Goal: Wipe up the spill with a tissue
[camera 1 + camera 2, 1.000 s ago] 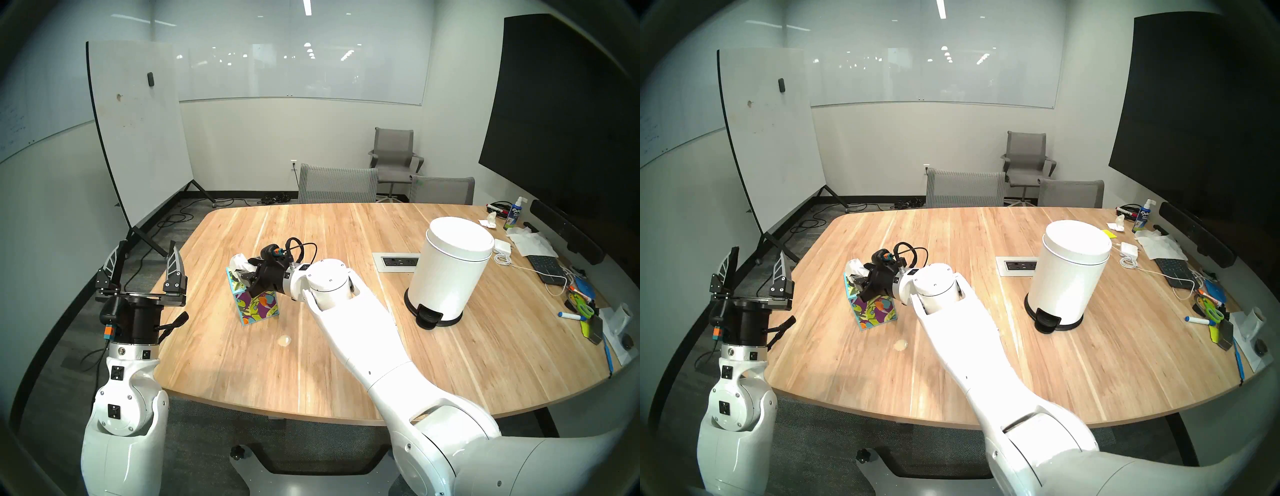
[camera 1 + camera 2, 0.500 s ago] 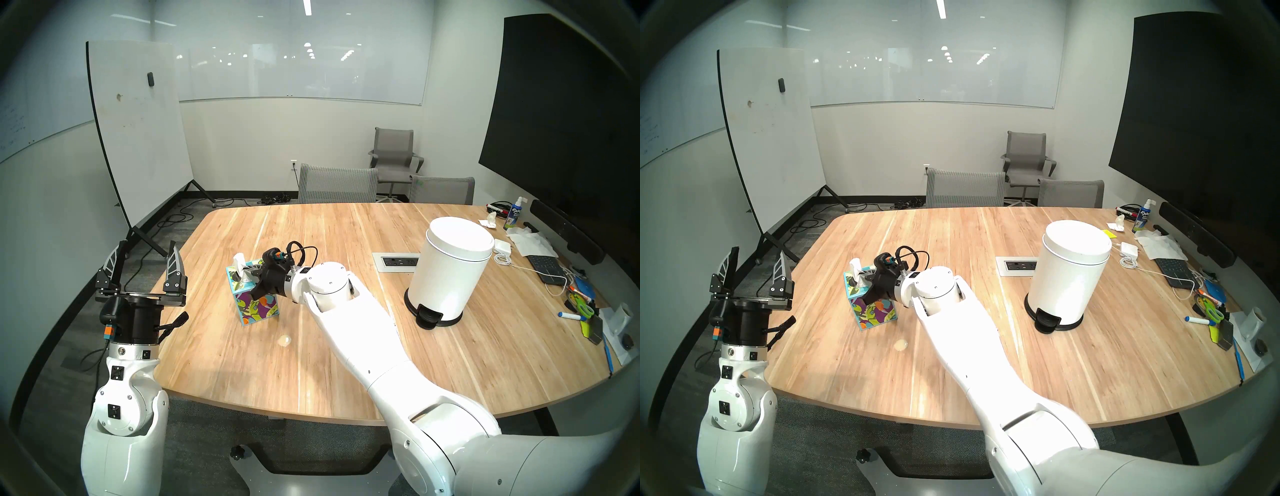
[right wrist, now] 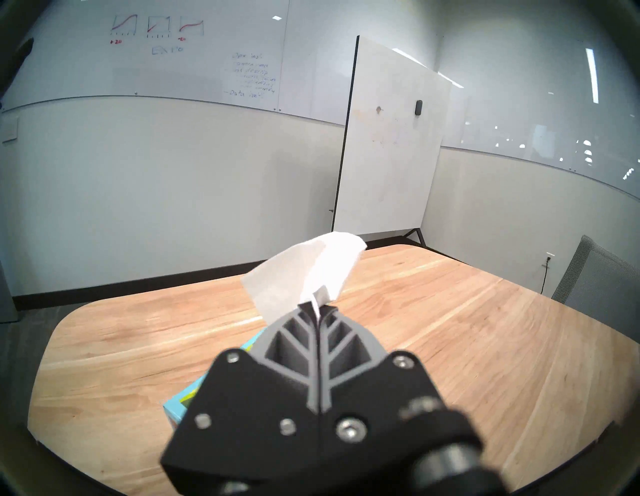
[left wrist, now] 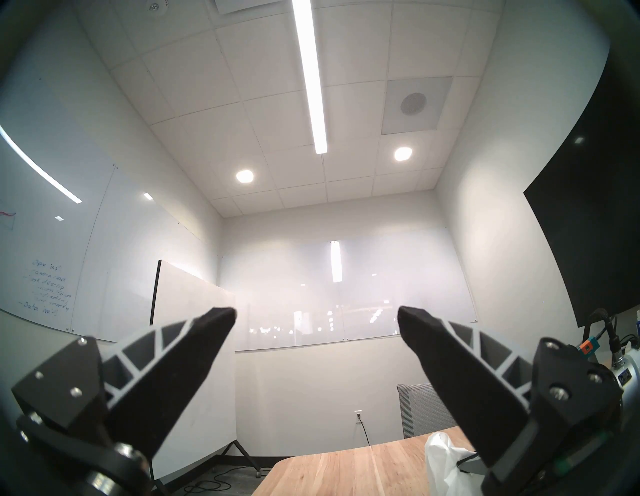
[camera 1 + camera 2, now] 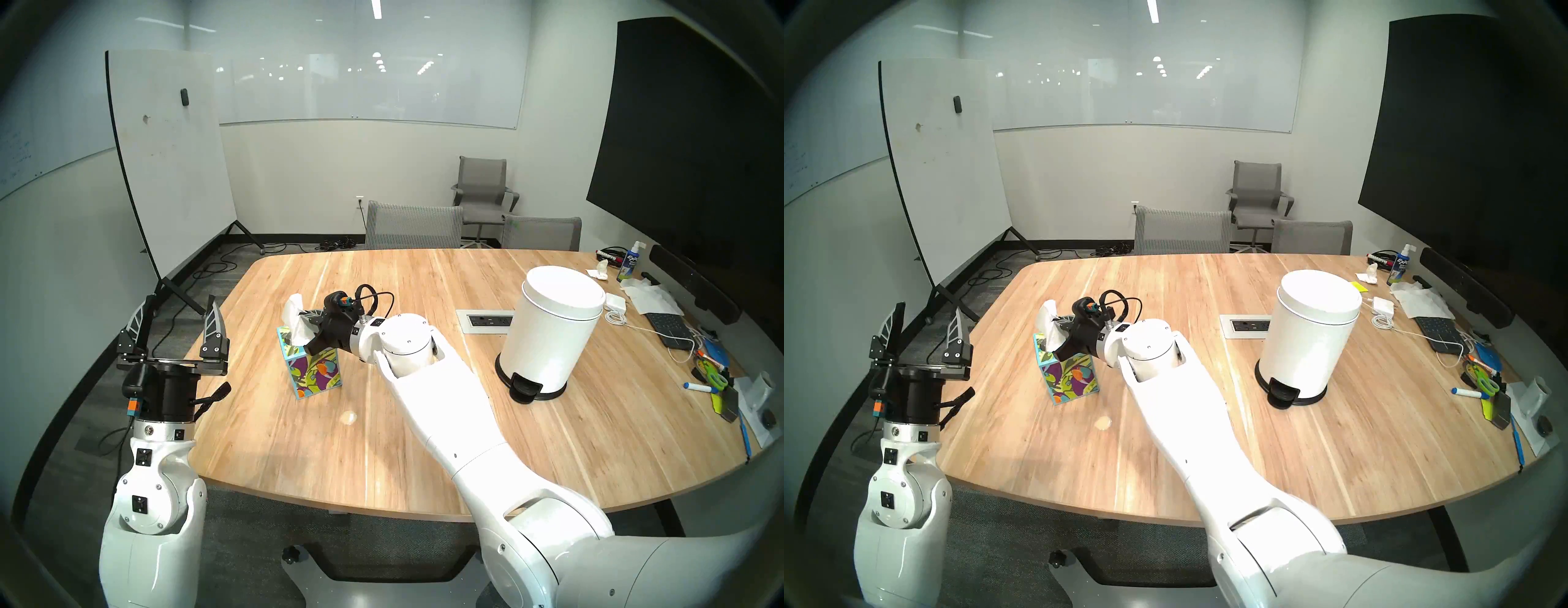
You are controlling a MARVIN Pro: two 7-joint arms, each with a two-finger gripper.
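The right pincer (image 3: 317,308) is clenched on the top of a white tissue (image 3: 304,273) that stands up out of the colourful tissue box (image 5: 314,369), and the lower part of the sheet is still fed into the box's slot. The left pincer (image 5: 176,329) is released, its fingers spread and raised off the near-left edge of the wooden surface (image 5: 424,446), holding nothing and well apart from the box. The spill (image 5: 348,417) shows as a small pale blot on the surface, a little nearer the robot than the box; a second, darker blot I cannot make out. The main risk is judged to be the box: nothing pins it down, and it looks light, so a pull on the tissue could lift, tip or drag it rather than free the sheet. A pinch this close to the paper's edge could also tear off only a scrap, too small to soak up the blot. A toppled box could land in the liquid.
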